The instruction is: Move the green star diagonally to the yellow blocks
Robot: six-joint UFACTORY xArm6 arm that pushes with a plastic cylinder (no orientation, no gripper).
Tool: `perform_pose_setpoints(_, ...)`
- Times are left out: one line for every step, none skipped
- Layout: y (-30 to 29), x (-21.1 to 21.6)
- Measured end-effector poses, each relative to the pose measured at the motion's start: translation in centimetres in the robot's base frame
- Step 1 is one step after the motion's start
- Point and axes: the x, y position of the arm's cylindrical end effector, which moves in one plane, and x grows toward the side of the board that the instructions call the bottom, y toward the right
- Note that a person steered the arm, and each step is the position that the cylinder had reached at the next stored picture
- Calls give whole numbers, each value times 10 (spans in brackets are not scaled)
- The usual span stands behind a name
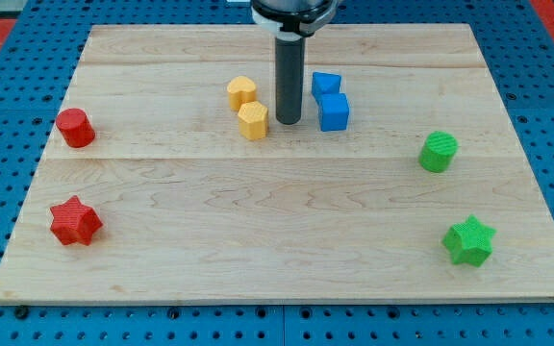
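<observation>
So my arm comes in from 12 o'clock, right at the top edge of the view, and only its round dark collar shows. The rod hangs straight down from it, dead vertical, no tilt. My tip (288, 121) sits down at the 6 o'clock end of the rod.

- The picture is bright and the light is even all over.
- The wooden tabletop (287, 211) looks pale, with no strong shine on it.
- Each block has only a small, soft shadow close under it.
- The dark rod (288, 82) has a thin shiny stripe down its side.
- Everything looks sharp, and the edges look straight.
</observation>
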Motion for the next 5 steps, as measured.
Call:
perform_pose_setpoints(-6, 17)
perform_pose_setpoints(-28, 26)
perform_pose_setpoints(-57, 26)
perform_pose_setpoints(1, 49)
perform_pose_setpoints(96, 86)
